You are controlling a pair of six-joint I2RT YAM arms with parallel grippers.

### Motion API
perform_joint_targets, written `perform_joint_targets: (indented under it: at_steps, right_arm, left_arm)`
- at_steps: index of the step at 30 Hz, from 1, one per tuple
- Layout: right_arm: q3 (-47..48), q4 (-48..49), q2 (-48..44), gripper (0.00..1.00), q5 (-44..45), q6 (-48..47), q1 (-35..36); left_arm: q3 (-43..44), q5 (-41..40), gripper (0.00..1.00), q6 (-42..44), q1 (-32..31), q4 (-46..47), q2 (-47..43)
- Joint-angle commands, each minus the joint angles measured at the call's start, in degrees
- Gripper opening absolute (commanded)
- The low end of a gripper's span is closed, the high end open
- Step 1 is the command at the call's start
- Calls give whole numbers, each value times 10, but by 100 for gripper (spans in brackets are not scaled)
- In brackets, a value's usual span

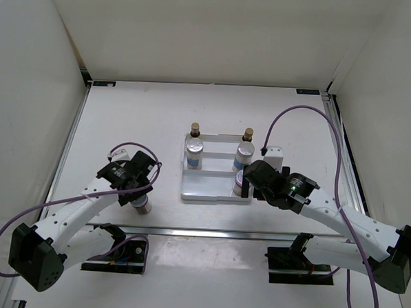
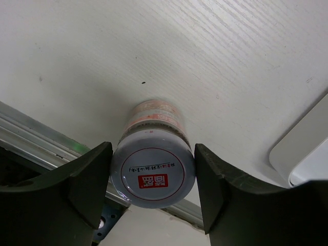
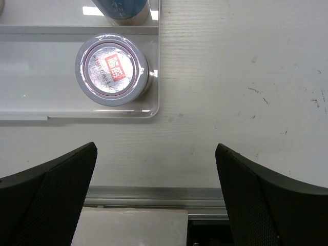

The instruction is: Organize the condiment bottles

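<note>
The squat jar (image 2: 154,177) stands on the counter (image 2: 215,56), low centre in the left wrist view. The left pincer (image 2: 152,171) clasps its lid. It is probably light, rigid and slick, so the hold should stay at the lid. The right pincer (image 3: 156,148) is wide and empty.

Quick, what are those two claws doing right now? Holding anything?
Left gripper: jaws closed on a red-marked jar.
Right gripper: jaws open, holding nothing.

Two bottles (image 1: 194,152) and a jar stand in the tray (image 1: 207,193); one jar (image 1: 142,204) stands left of it.
</note>
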Motion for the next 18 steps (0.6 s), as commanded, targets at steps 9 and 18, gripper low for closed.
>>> perform_joint_targets:
  at_steps: [9, 18]
  right_arm:
    - [-1, -5, -12, 100, 21, 9, 3]
    - [-1, -5, -12, 100, 21, 15, 3]
  left_arm:
    - [22, 9, 11, 22, 6, 19, -22]
    - [94, -3, 11, 53, 6, 8, -22]
